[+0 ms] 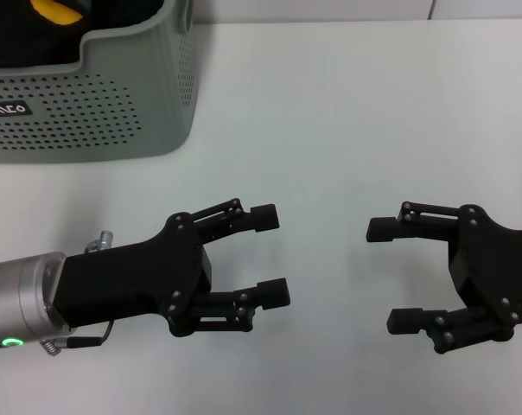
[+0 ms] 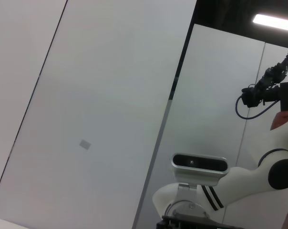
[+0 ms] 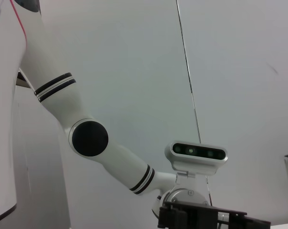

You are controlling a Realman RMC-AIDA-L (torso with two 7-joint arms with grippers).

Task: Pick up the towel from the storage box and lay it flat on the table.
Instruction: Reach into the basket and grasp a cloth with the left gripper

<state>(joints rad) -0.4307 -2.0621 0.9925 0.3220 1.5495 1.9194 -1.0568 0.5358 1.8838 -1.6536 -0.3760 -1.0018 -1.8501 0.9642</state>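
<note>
The table [image 1: 347,130] was the largest thing in the head view, a plain smooth white top that filled nearly the whole picture, with a thin strip of pale wall beyond its far edge. At the far left corner of it stood the storage box [image 1: 114,104], pale grey-green, its sides pricked with rows of dots and its corner rounded, with a small black label bearing white letters at the left edge of the picture. Its near rim dipped, and over that dip showed a dark interior with a bit of the towel [image 1: 54,9] inside, a yellow-orange patch against dark cloth, cut off by the top of the picture.

Nearer the robot, both arms hung over bare tabletop, well apart from the box. The left gripper [image 1: 265,257] pointed rightward from a silver wrist with a green light, its two black fingers spread wide and holding nothing. The right gripper [image 1: 391,277] faced it from the right side, fingers likewise released and empty. The two sets of fingertips stood near one another with a gap of white table between them.

The wrist views looked upward and away from the table: pale wall panels with dark seams, a ceiling light strip, and each showed a white robot arm with black bands and a camera mounted on it.
</note>
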